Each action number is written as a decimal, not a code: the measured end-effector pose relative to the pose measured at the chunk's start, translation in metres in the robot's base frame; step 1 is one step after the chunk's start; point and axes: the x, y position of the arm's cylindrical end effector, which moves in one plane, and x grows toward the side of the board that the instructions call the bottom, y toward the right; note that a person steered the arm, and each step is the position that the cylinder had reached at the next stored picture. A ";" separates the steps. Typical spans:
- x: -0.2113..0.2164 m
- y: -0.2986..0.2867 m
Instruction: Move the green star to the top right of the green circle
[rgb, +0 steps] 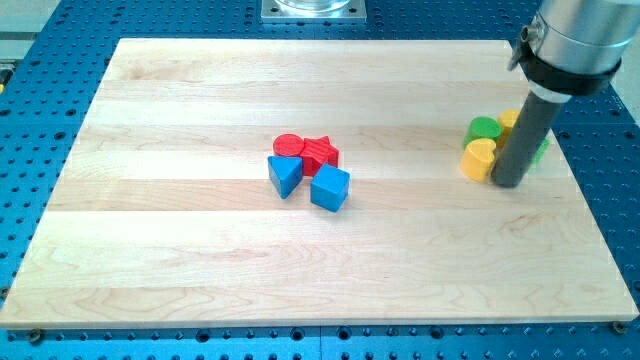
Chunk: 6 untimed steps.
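The green circle (484, 128) sits at the view's right side of the wooden board (200, 250). The green star (542, 150) is mostly hidden behind my rod; only a green sliver shows at the rod's right edge. My tip (508, 184) rests on the board just right of a yellow heart-shaped block (478, 158), below and to the right of the green circle. A second yellow block (509, 120) shows partly, between the green circle and the rod; its shape cannot be made out.
Near the board's middle is a tight cluster: a red circle (288, 146), a red star (322, 153), a blue triangular block (285, 175) and a blue cube (330, 187). The board's right edge is close to the rod.
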 end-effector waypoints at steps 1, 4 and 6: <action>0.012 0.028; -0.077 -0.005; -0.077 0.030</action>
